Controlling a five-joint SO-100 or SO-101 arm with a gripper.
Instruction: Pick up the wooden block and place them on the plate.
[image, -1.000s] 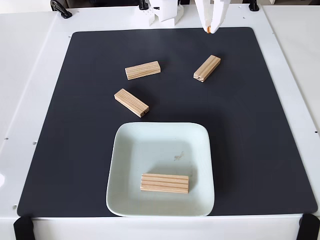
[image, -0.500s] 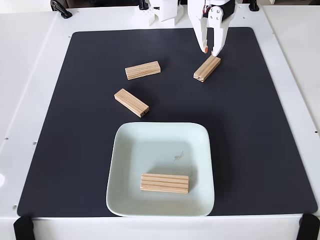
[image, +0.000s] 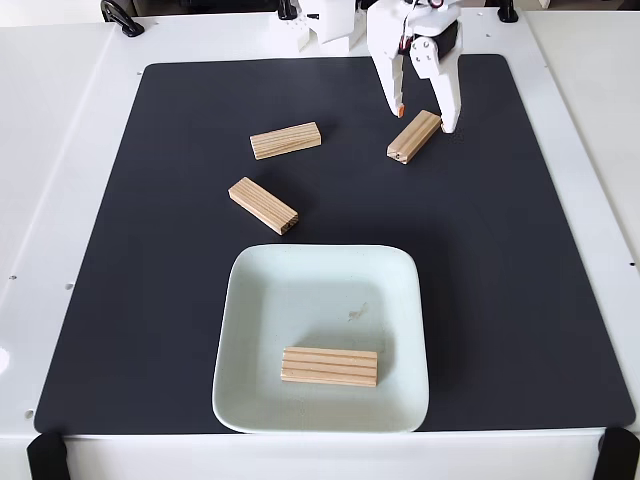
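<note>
Fixed view: the gripper (image: 423, 117), jaws spread wide, straddles the upper end of the wooden block (image: 414, 136) lying at one o'clock from the plate (image: 245, 300); a sound grasp calls for descending squarely, centring across its narrow width before closing.

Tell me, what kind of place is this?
Probably a robot practice bench, not a kitchen: a white table with a black mat, a white gripper open over one wooden block, and a plate holding another block.
</note>
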